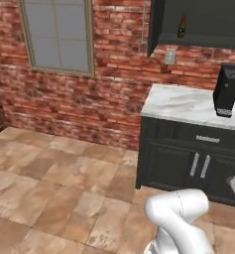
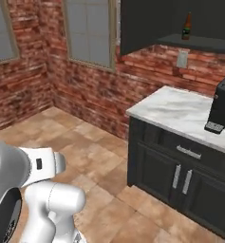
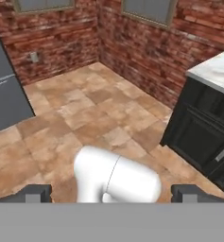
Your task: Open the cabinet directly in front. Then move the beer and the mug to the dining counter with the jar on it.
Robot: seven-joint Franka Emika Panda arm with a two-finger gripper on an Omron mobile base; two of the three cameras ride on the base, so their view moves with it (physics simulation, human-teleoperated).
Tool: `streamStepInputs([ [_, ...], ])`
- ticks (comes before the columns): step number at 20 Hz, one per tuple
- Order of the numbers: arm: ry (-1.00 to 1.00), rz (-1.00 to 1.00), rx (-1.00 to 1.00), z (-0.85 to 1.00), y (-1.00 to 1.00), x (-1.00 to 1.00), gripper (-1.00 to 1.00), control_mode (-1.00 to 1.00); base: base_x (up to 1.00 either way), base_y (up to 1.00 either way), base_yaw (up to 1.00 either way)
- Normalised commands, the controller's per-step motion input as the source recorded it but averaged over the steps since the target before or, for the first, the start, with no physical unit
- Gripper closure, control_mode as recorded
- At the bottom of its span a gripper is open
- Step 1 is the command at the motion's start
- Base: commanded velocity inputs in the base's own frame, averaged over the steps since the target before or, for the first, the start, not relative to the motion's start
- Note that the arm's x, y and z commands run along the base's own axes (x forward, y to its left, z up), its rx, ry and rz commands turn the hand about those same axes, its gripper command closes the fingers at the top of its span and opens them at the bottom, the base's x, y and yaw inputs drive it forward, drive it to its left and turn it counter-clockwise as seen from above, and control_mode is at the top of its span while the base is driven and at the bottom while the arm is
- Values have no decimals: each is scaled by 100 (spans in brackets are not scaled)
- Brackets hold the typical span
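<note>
The black wall cabinet (image 1: 156, 25) (image 2: 142, 23) hangs at the upper right with its left door swung open, showing a dark inner shelf. The beer (image 1: 181, 27) (image 2: 186, 27), a slim brown bottle, stands upright on that shelf. My gripper (image 3: 113, 194) is open, its two dark fingertips (image 3: 38, 194) spread wide at the bottom of the hand view with nothing between them. It points down at the tiled floor, far below the cabinet. The mug, the dining counter and the jar are out of view.
A marble worktop (image 1: 183, 104) (image 2: 175, 109) on black base cabinets (image 1: 188, 158) (image 3: 203, 127) stands under the wall cabinet and carries a tall black appliance (image 1: 226, 89) (image 2: 221, 109). Brick walls with windows (image 1: 57, 34) enclose the tiled floor (image 1: 54, 183). A grey appliance (image 3: 4, 94) stands at the hand view's left.
</note>
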Motion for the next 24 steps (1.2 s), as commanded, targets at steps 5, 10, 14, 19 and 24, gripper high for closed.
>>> streamStepInputs([
  [5, 0, 0, 0, 0, 0, 0, -100, 100, 27, 30, -98],
  [10, 0, 0, 0, 0, 0, 0, -100, 100, 29, 32, -97],
  [14, 0, 0, 0, 0, 0, 0, -100, 100, 60, 45, -86],
  [19, 0, 0, 0, 0, 0, 0, -100, 100, 100, 96, -59],
  [24, 0, 0, 0, 0, 0, 0, -100, 100, 100, 94, -36],
])
